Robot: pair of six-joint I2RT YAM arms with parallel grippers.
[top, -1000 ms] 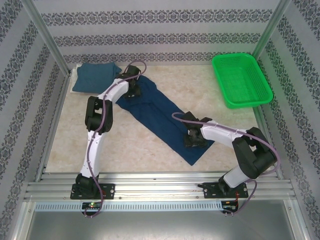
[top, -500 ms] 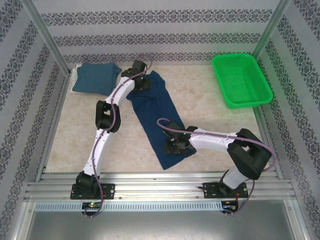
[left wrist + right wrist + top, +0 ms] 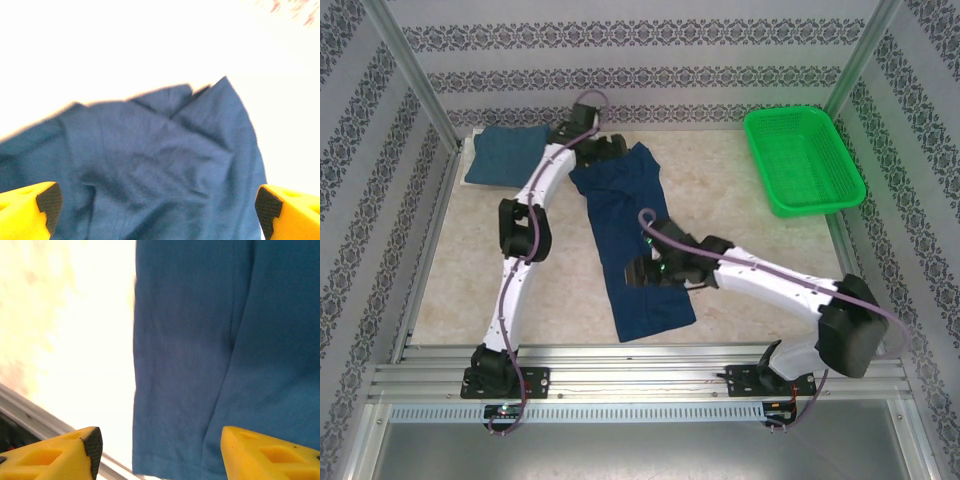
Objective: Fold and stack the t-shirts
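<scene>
Item one, the left gripper (image 3: 611, 148): its yellow fingers (image 3: 30, 212) are spread to their widest and nothing is pinched between them. Directly beneath it and ahead of its fingertips the navy t-shirt (image 3: 630, 240) is found, its far end lying rumpled, with folds and one pointed corner shown past the tips in the left wrist view. Item two, the right gripper (image 3: 638, 272): its fingers (image 3: 250, 452) are likewise held apart and no cloth is caught between them. It is poised over the nearer part of the same navy t-shirt, which is laid out as a long strip running from one gripper to the other. In the right wrist view the cloth is seen flat below the tips, one long edge passing between the two fingers and a hem lying at the bottom of the view. The bare table (image 3: 740, 220) is seen on one side of that edge. Item three, the teal t-shirt (image 3: 505, 155): it is laid folded near the left gripper, to its left, apart from the navy one. Item four, a green basket (image 3: 850, 185): it is set well apart from both grippers, to the right.
</scene>
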